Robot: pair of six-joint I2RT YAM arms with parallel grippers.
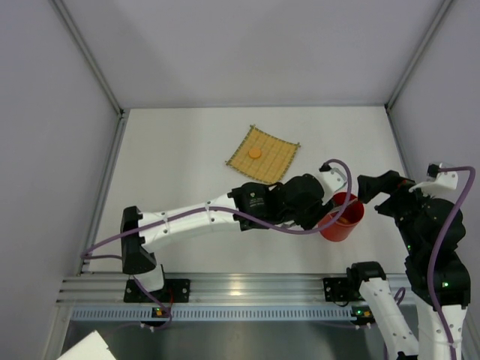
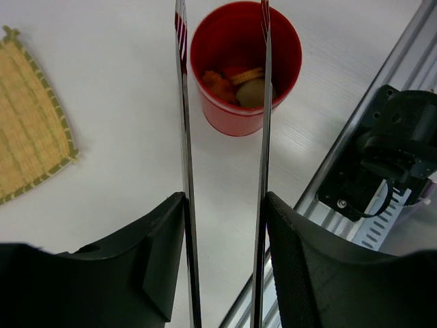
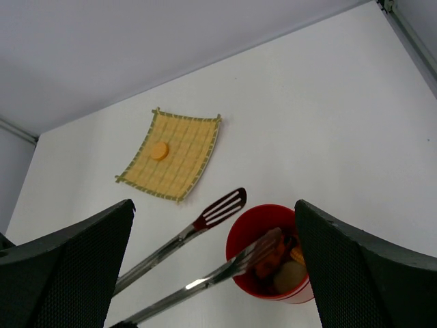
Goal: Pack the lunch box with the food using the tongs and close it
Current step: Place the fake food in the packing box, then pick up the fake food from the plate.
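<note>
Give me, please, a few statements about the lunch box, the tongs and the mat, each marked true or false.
1. One orange food piece lies on the yellow mat. True.
2. The lunch box is empty. False: several food pieces lie at its bottom.
3. The left gripper holds the tongs. True.
4. The right gripper grips the lunch box. False: it is open and holds nothing.
5. A lid is screwed on the lunch box. False: its top is open, and no lid is in view.
</note>
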